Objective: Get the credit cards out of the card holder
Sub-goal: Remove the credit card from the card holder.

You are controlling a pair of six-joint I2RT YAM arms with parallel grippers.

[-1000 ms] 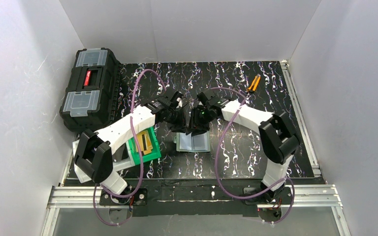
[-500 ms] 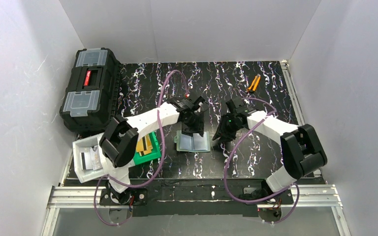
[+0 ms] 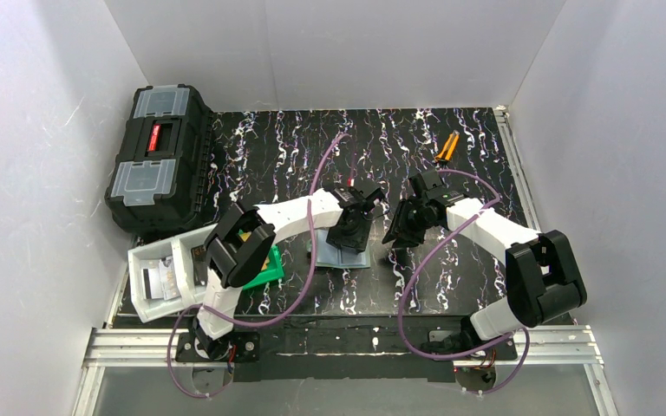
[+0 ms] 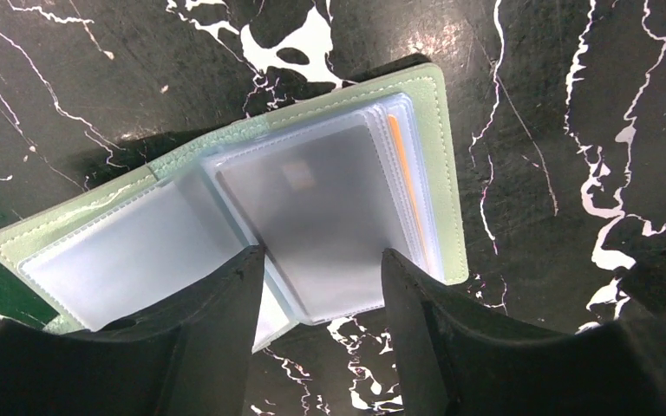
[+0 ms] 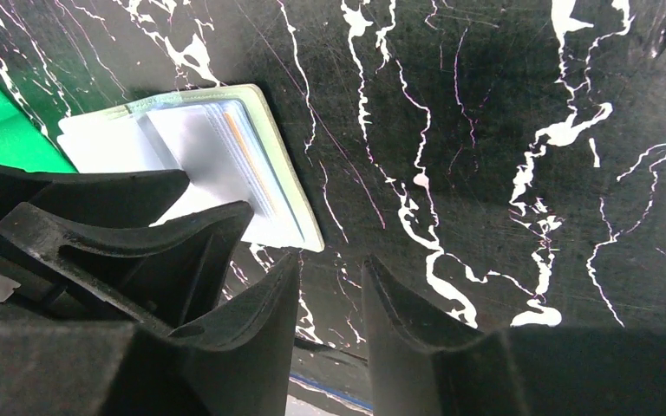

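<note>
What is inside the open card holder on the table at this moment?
The card holder holds frosted plastic sleeves; one orange card edge shows in the right stack. Whether other sleeves hold cards is hidden.

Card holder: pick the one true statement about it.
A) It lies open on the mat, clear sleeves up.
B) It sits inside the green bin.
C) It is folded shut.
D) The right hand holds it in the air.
A: the card holder lies spread open on the black marbled mat, clear sleeves facing up, below the open left hand.
</note>
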